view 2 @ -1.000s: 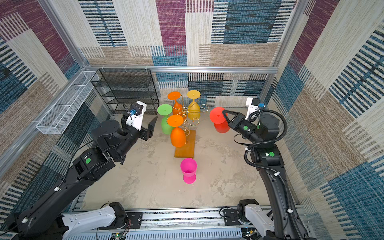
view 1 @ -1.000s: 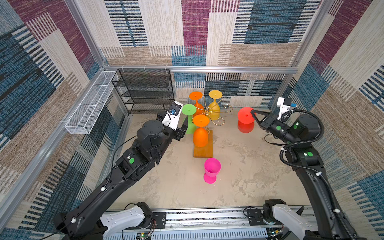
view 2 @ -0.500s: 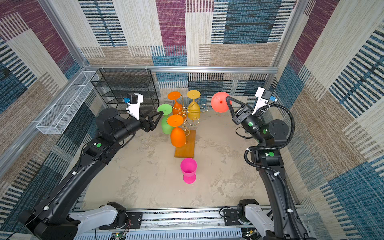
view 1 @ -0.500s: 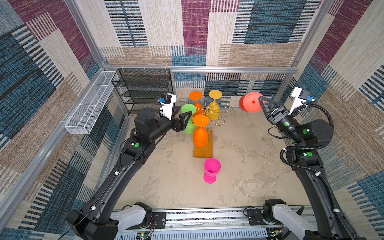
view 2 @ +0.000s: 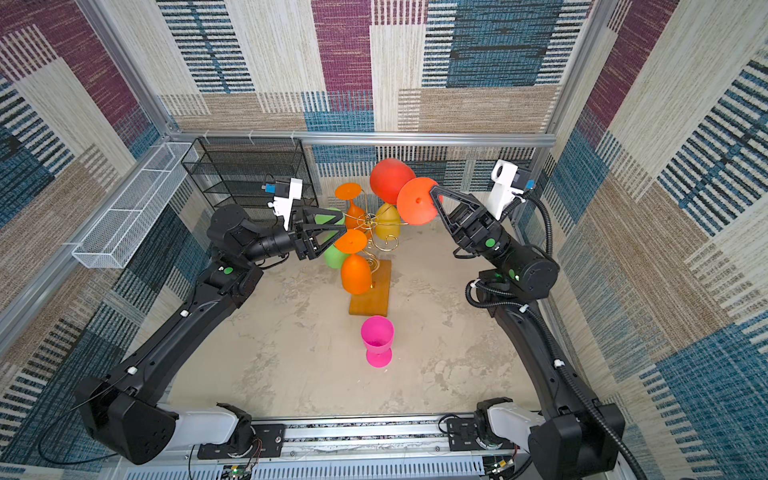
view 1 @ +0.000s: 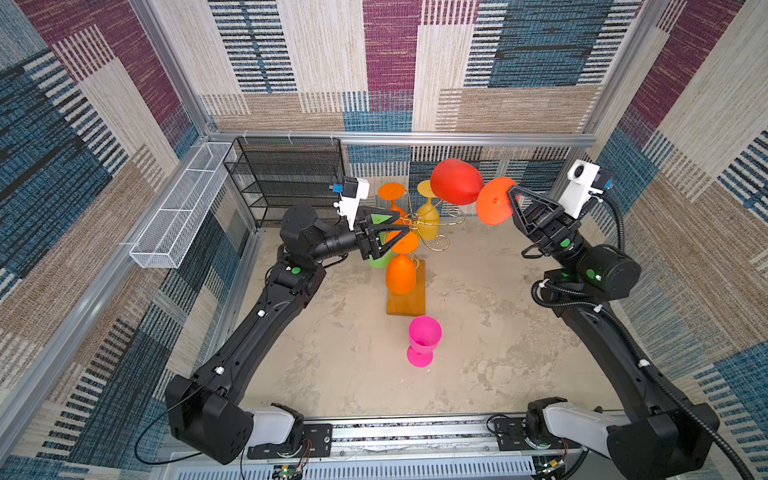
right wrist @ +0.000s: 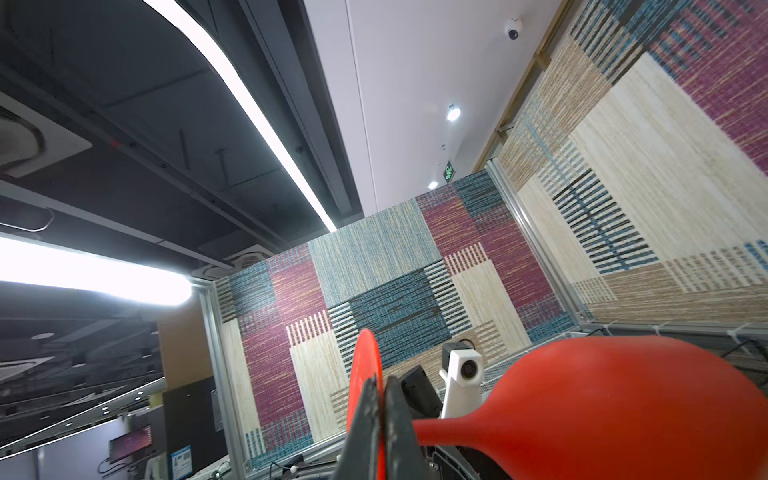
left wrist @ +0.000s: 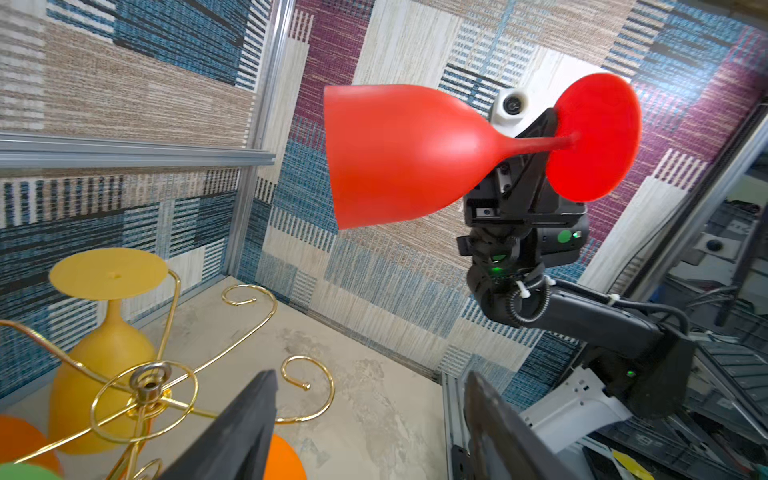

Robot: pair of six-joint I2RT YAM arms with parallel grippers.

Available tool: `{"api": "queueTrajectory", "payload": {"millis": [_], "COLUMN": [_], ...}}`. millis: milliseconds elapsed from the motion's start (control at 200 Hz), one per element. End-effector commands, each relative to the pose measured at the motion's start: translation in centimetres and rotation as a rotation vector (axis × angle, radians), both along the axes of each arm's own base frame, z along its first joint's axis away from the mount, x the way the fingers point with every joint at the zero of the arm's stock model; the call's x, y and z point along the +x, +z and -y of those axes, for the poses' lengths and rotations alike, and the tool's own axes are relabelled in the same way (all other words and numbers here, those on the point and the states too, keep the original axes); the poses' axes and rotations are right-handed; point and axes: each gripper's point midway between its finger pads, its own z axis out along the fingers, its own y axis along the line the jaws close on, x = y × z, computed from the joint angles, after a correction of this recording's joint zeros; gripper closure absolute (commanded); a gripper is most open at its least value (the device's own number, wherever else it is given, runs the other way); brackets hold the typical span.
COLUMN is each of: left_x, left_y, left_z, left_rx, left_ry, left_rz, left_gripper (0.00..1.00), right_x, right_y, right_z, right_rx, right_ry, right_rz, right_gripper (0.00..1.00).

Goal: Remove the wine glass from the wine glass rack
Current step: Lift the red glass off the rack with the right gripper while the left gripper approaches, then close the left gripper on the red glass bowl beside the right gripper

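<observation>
wine glass [view 1: 456, 181]: red, off the rack, in the air, lying roughly sideways with the bowl toward the back wall and the foot disc at the gripper
where: up and to the right of the rack top; left wrist view shows clear air between it and the scroll arms
right gripper [view 1: 509, 190]: fingers pressed together on the red stem right by the foot, pinching it; the right wrist view shows the same grip
wine glass rack [view 1: 409, 305]: gold wire on orange-brown wood base, mid table, upright
still hanging: front orange glass [view 1: 401, 274], back orange glass [view 1: 391, 192], yellow glass [view 1: 428, 216], green glass [view 1: 380, 259], all bowl-down
free hooks: two curled arms on the right side carry nothing
left gripper [view 1: 401, 226]: fingers spread, nothing between them, tips near the rack's centre ring, by the green and front orange feet
pink glass [view 1: 424, 334]: upright on the table [view 1: 498, 353], in front of the base, not touching
black mesh shelf [view 1: 291, 178]: back left corner
white wire basket [view 1: 178, 208]: on left wall rail
</observation>
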Motion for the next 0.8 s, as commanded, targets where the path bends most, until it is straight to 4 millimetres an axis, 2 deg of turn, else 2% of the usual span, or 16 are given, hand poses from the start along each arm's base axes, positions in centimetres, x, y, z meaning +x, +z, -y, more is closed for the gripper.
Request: {"api": "queueTrajectory", "payload": {"millis": [0, 75, 360, 656, 796], "left_x": [-1.8, -1.8, -1.4, -0.7, -1.3], "left_y": [2.3, 2.6, 2.1, 1.4, 1.6], "left_z": [0.0, 0.0, 0.2, 0.5, 0.3], "left_rx": [-0.077, -0.091, -0.105, -0.108, -0.105], "left_ry": [-0.101, -0.101, -0.113, -0.114, -0.120], "left_rz": [0.065, 0.091, 0.094, 0.069, 0.077], "left_gripper": [0.27, 0.27, 0.28, 0.29, 0.29], "right_x": [-2.5, -2.3, -1.8, -1.2, -1.2], "right_y": [0.4, -0.2, -1.6, -2.8, -2.8], "right_z": [0.5, 0.5, 0.2, -0.3, -0.4], "right_rx": [0.102, 0.140, 0.182, 0.210, 0.197], "right_ry": [0.174, 0.246, 0.345, 0.368, 0.336], "right_rz": [0.056, 0.034, -0.024, -0.066, -0.064], "right_gripper": [1.00, 1.00, 1.00, 1.00, 1.00]}}
